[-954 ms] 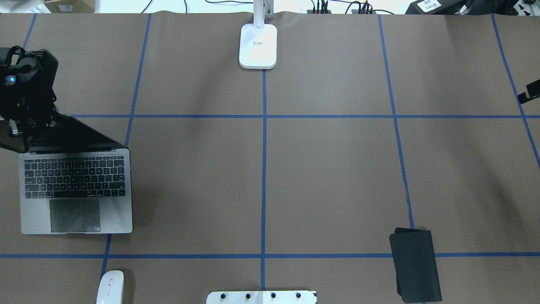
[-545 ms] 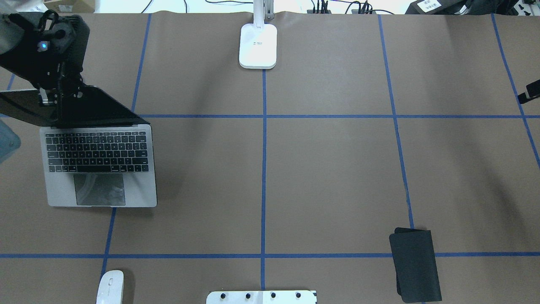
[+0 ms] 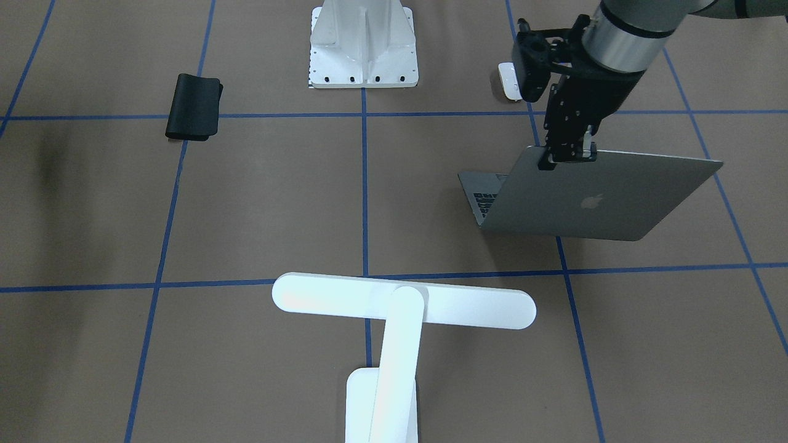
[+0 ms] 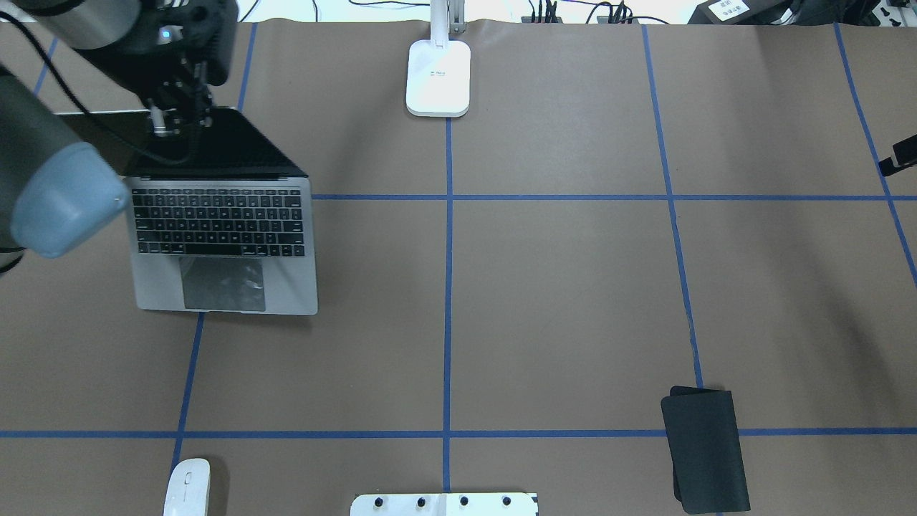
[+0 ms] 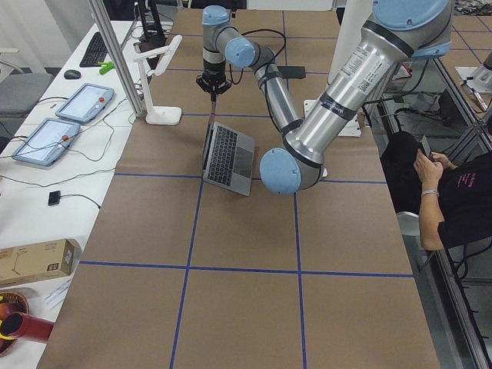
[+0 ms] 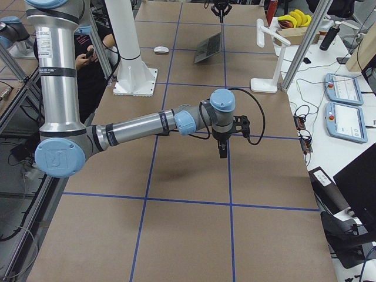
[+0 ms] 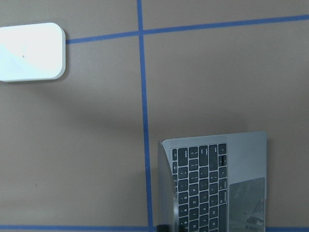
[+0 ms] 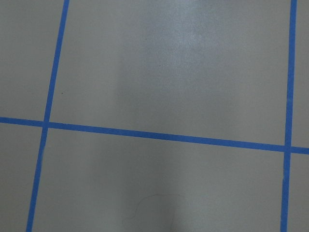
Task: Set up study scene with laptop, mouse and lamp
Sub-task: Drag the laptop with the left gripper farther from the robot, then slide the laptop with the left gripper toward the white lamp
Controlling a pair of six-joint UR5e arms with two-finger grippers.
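From where I am standing, the left gripper (image 3: 566, 157) is clamping its 2 fingers on the top edge of the laptop (image 3: 600, 200), off-centre toward the robot's right side of the lid. The laptop is hanging open from the left gripper above the robot's left part of the table (image 4: 559, 301), its screen tilted back and its keyboard facing the robot. Its base is hanging over a crossing of the blue tape lines (image 4: 448, 287). The base is clear of the brown paper. The lamp (image 3: 403, 303) is standing at the middle of the far edge, its long bar reaching out over the table, well apart from the laptop. The mouse (image 4: 188, 487) is lying at the robot's near edge, on its left, well apart from the white pedestal (image 4: 444, 504). A black mat (image 4: 706, 448) is lying on the robot's right. The right gripper (image 6: 222, 150) is hanging over bare paper at the right end, and I cannot tell whether its claw is parted or closed.
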